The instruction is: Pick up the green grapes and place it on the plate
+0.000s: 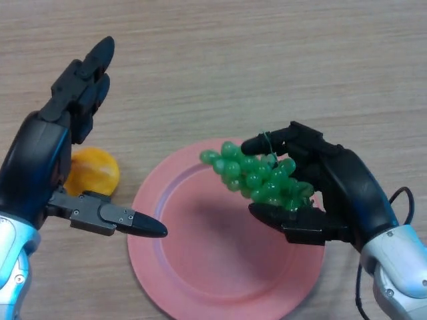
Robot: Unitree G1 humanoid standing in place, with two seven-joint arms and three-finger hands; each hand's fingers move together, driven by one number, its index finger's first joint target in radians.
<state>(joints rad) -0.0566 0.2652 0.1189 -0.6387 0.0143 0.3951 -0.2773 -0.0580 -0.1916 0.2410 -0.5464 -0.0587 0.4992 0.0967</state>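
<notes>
A bunch of green grapes (257,175) is held in my right hand (333,190), pinched between the fingers above and the thumb below. It hangs above the right part of the pink plate (200,267), which lies on the wooden table. My left hand (63,143) is open at the left, fingers straight and pointing away, thumb reaching to the plate's left rim; it holds nothing.
An orange fruit (93,171) lies on the table just left of the plate, partly hidden behind my left hand. The wooden table top (267,60) stretches away beyond the plate.
</notes>
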